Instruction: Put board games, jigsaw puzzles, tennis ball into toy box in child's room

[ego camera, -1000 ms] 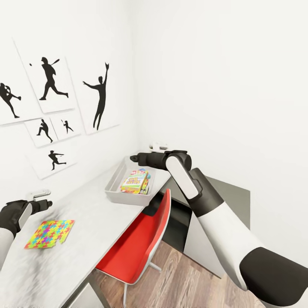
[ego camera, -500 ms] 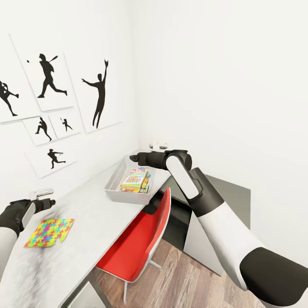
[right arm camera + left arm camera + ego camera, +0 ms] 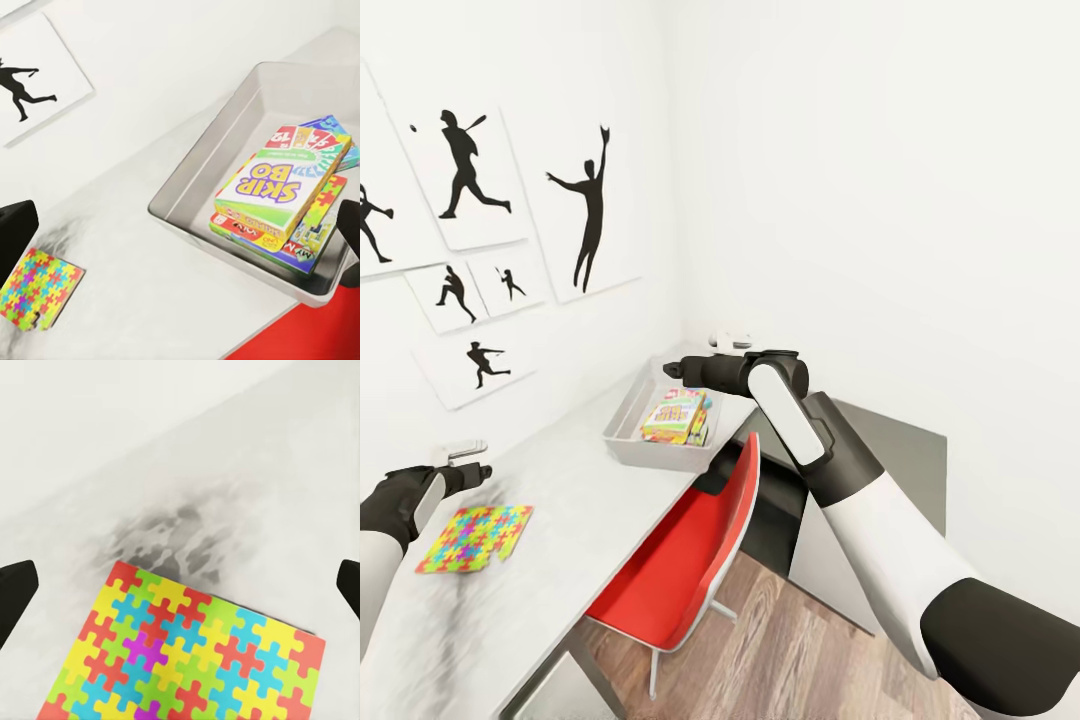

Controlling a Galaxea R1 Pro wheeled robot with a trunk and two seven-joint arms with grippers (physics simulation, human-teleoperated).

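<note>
Below my left gripper [image 3: 180,585], jaws spread and empty, lay the last jigsaw puzzle [image 3: 187,656]; I'd lowered slightly; toy box [image 3: 196,176] awaited.

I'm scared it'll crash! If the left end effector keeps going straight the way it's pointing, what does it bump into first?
Probably the jigsaw puzzle lying flat on the table. The left end effector points down at it, fingers spread wide to either side. Depth is hard to judge, but nothing else shows in between.

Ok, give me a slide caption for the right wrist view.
Toy box on the table holds stacked board games; one jigsaw puzzle remains outside.
</note>
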